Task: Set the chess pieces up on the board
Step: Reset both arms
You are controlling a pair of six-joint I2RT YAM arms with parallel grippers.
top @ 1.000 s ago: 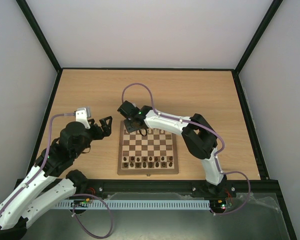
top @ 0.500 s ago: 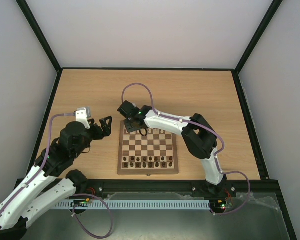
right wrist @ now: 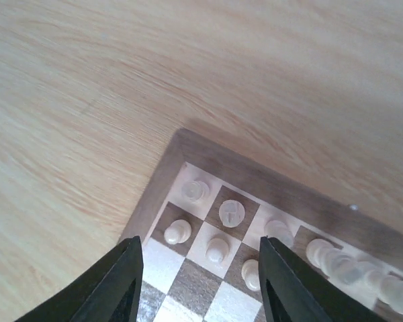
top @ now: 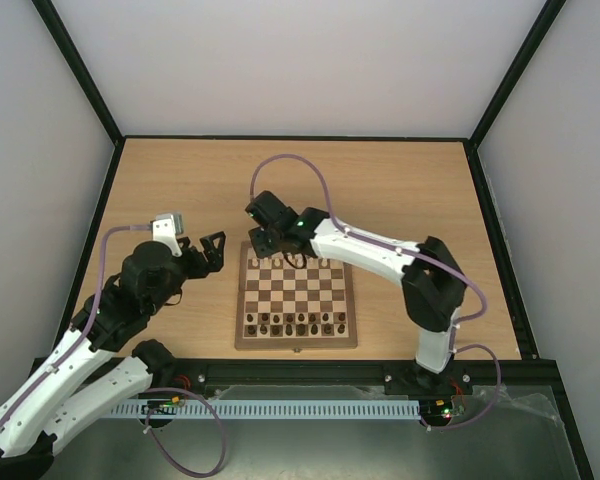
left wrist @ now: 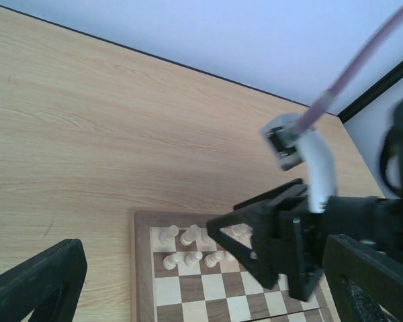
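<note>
- The right gripper (right wrist: 198, 288) hangs above the board's (top: 298, 296) 11 o'clock corner. Its jaws are partly apart with nothing between them, so it looks clear of the pieces rather than gripping one.
- Just beneath it the pale pieces (right wrist: 232, 212) stand upright, one to a square, in two rows along the board's 12 o'clock edge. That is the home position for one side.
- The dark pieces (top: 295, 322) line the 6 o'clock edge in two rows, and the squares between the two sides are bare. The set-up looks close to finished, though the top view is too small to count every piece.
- The left gripper (top: 208, 250) hovers off the board at about 10 o'clock, spread wide and empty. It is probably kept aside to leave the other arm room.
- The board lies flat on a light wood-grain worktop (top: 380, 190), towards its 6 o'clock side, within both arms' reach.
- Pale walls (top: 280, 60) and a black frame (top: 80, 70) enclose the worktop.
</note>
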